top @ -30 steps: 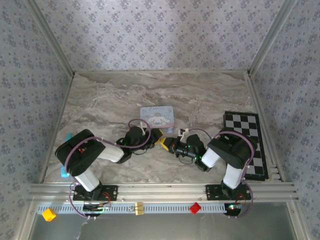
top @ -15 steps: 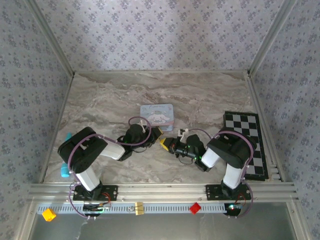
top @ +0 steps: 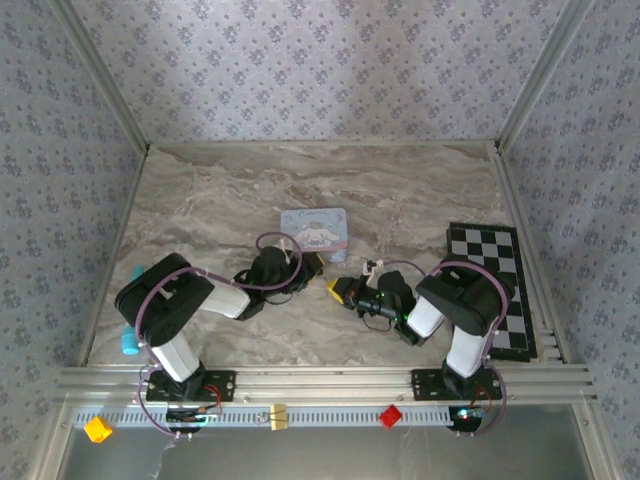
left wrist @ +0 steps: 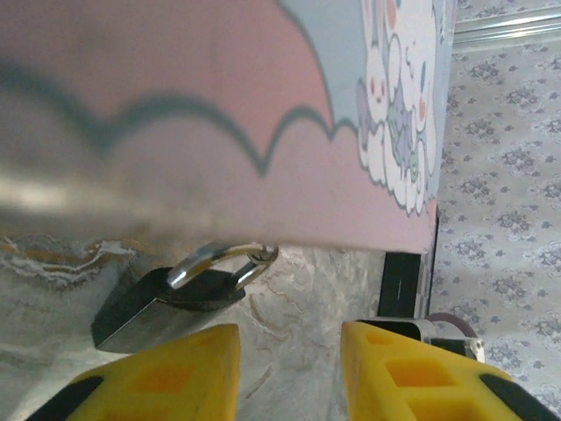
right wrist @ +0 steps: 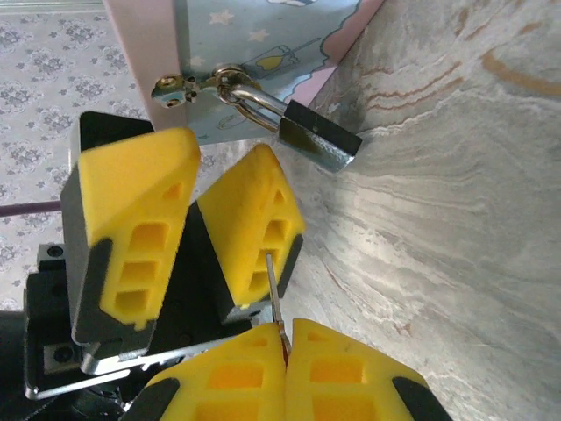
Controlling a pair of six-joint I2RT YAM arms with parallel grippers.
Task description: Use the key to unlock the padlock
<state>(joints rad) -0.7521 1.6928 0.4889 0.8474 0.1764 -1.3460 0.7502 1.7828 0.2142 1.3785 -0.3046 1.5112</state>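
The small dark padlock lies on the marble with its silver shackle hooked through the hasp of the pale blue cartoon tin. My left gripper stands open just short of the padlock, nothing between its yellow fingers. In the right wrist view the padlock hangs from the tin, and the left gripper's fingers sit below it. My right gripper is shut on the key, whose thin metal blade points toward those fingers. From above, the left gripper and right gripper face each other below the tin.
A black and white chessboard lies along the right edge beside the right arm. A cyan object sits at the left edge next to the left arm. Open marble stretches behind the tin, up to the patterned walls.
My right gripper, with the key, has drawn back a little to the right, away from the left gripper. The left arm has shifted slightly and its jaws narrowed a little.
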